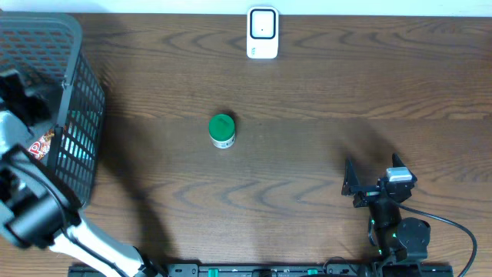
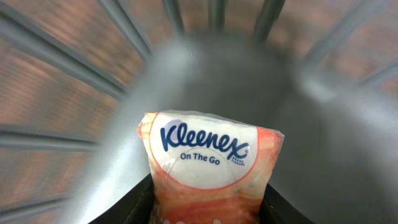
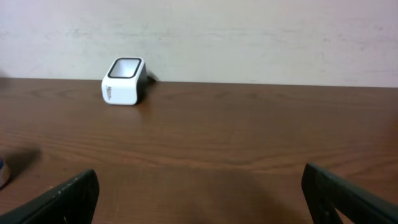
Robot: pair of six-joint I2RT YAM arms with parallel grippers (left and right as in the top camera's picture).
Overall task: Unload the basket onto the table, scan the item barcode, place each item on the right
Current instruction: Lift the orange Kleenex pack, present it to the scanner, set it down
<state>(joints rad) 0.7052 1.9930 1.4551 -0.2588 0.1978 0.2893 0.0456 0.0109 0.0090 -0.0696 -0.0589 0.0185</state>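
I am on the pick-up step. My left gripper [image 2: 208, 200] is down inside the grey wire-sided basket [image 1: 78, 54], and its jaws press on both sides of a soft orange-and-white tissue pack [image 2: 208, 158], grasping it as far as I can tell. The pack's white oval reads "Kleenex" in blue, with "On The Go" under it. I see no barcode on this face.

Next, I judge, I must lift the pack clear of the basket's wall and carry it to the small white box-shaped scanner [image 1: 263, 32], which stands well to the right of the basket at the table's far edge. I would then turn the pack until its code faces the window.

My right gripper [image 3: 199, 200] waits far to the right of the basket, jaws spread wide and empty.
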